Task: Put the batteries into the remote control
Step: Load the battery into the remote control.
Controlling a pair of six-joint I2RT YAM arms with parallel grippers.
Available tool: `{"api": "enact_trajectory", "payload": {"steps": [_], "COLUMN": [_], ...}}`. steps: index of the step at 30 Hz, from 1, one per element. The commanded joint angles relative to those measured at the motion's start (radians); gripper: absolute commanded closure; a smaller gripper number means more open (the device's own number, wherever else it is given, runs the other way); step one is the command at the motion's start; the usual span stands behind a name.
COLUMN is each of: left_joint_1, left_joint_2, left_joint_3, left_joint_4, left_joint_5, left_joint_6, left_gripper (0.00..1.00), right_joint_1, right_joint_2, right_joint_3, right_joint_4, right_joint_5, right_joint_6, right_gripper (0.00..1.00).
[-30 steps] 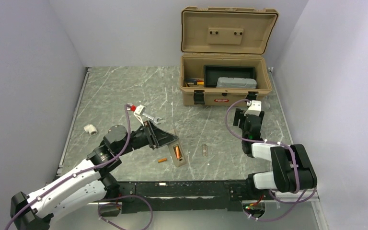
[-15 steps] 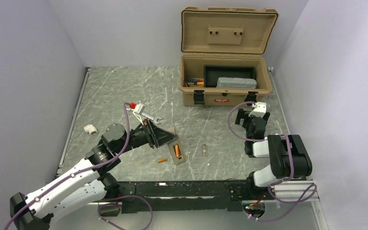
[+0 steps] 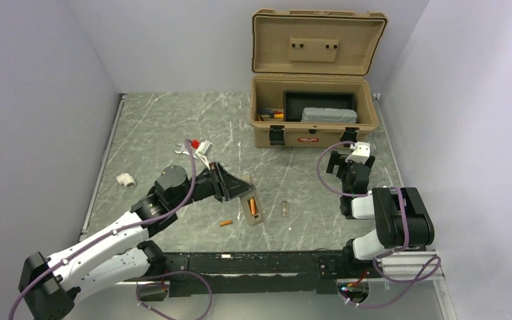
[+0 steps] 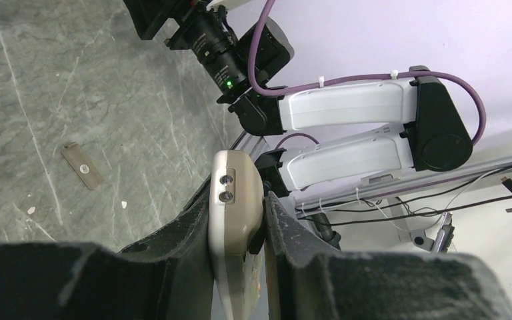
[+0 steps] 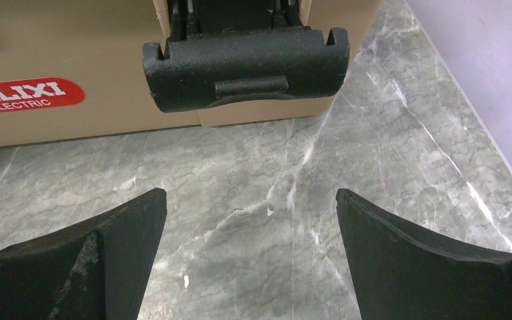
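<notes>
My left gripper (image 3: 235, 189) is shut on one end of the remote control (image 3: 256, 219), which is tilted with its grey-tan back up. One orange battery (image 3: 253, 206) sits in the open bay. A second battery (image 3: 225, 223) lies loose on the table just left of the remote. In the left wrist view the remote's rounded tan end (image 4: 235, 193) is pinched between my two fingers. My right gripper (image 3: 347, 165) hovers open in front of the toolbox, and the right wrist view shows only bare marble between the fingers of this gripper (image 5: 251, 203).
An open tan toolbox (image 3: 313, 130) stands at the back right, its black latch (image 5: 247, 67) just ahead of my right gripper. A thin grey strip (image 3: 285, 209) lies right of the remote. A white fitting (image 3: 126, 179) sits far left. A wrench end (image 3: 180, 152) shows behind my left wrist.
My left arm has shifted right and forward, carrying the remote a little to the right. My right arm shifted slightly right and its jaws opened wider, then held still.
</notes>
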Motion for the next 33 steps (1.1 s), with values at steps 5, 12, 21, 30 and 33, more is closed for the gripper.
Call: {"api": "enact_trajectory", "payload": {"steps": [5,12,21,30,33], "left_joint_1": [0.003,0.002,0.003,0.004,0.003], "left_joint_2": [-0.004,0.009,0.038,0.012,0.003], "left_joint_3": [0.022,0.049,0.029,0.028,0.038], "left_joint_4": [0.148,0.107,0.162,0.128,0.095], "left_joint_5": [0.002,0.007,0.02,0.002,-0.008], "left_joint_6": [-0.047,-0.027,-0.055,-0.039,-0.014], "left_gripper": [1.0,1.0,1.0,1.0,1.0], "right_joint_1": [-0.003,-0.003,-0.003,-0.003,-0.003], "right_joint_2": [-0.003,-0.002,-0.004,-0.003,-0.003], "right_joint_3": [0.02,0.021,0.021,0.02,0.021], "right_joint_4": [0.061,0.061,0.06,0.061,0.061], "right_joint_5": [-0.012,-0.012,-0.011,-0.012,-0.012], "right_joint_6": [0.018,0.018,0.018,0.018,0.018], "right_gripper": [0.0,0.0,0.0,0.0,0.0]}}
